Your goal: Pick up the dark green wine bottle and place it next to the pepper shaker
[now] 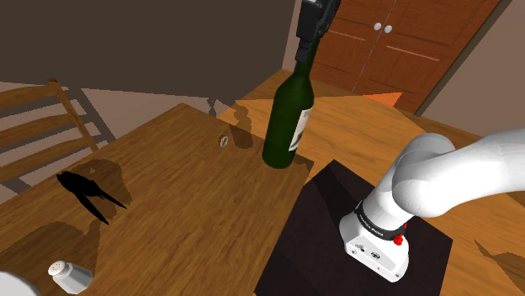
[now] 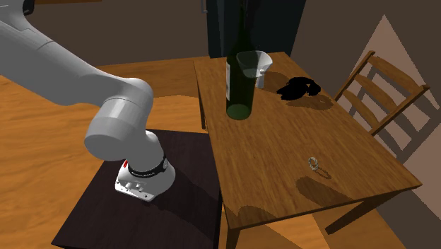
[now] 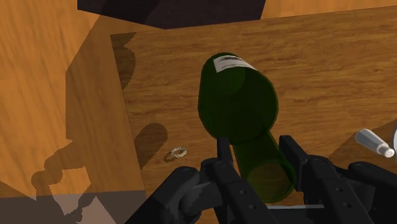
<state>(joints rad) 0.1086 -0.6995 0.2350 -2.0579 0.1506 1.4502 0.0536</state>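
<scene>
Jaws clasp the neck of the bottle (image 1: 287, 118), at the table (image 1: 177, 219) edge beside the stand (image 1: 315, 231), perhaps just lifted. Next: carry it to the shaker (image 1: 71, 273), lying well apart toward a corner.

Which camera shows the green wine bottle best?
The shoulder view: the wine bottle shows full length with its label visible, the gripper clasping its neck. The second exterior view shows its dark unlabelled side; the wrist view looks steeply down it.
</scene>
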